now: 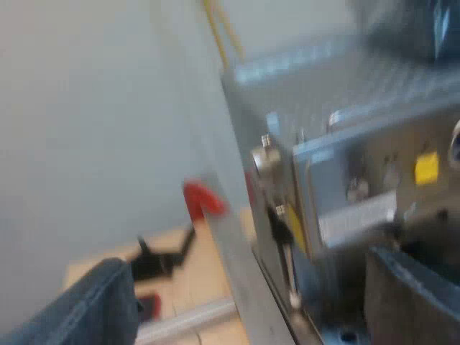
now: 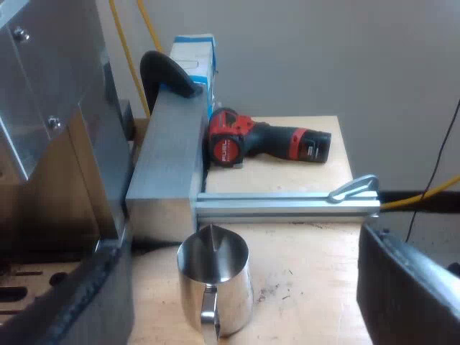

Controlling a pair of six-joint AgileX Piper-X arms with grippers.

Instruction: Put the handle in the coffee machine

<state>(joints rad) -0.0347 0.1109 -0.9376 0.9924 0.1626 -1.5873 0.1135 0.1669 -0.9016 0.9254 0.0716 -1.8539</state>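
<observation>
The espresso machine (image 1: 359,144) is a steel box with a yellow label on its front, and its corner edge runs close past my left gripper (image 1: 251,309). That gripper is open, its two dark fingers (image 1: 100,302) wide apart with nothing held. My right gripper (image 2: 241,287) is open too, hovering above a wooden table (image 2: 309,266). A steel pitcher (image 2: 214,284) stands on the table between and beyond its fingers, untouched. A steel panel of the machine (image 2: 43,108) rises beside one right finger.
A red and black power drill (image 2: 266,144) lies past an aluminium rail (image 2: 287,205). A grey metal block (image 2: 169,158) carries a black curved part (image 2: 169,72), with a blue-white box (image 2: 195,57) behind. A blurred red shape (image 1: 201,200) shows beyond the machine's edge.
</observation>
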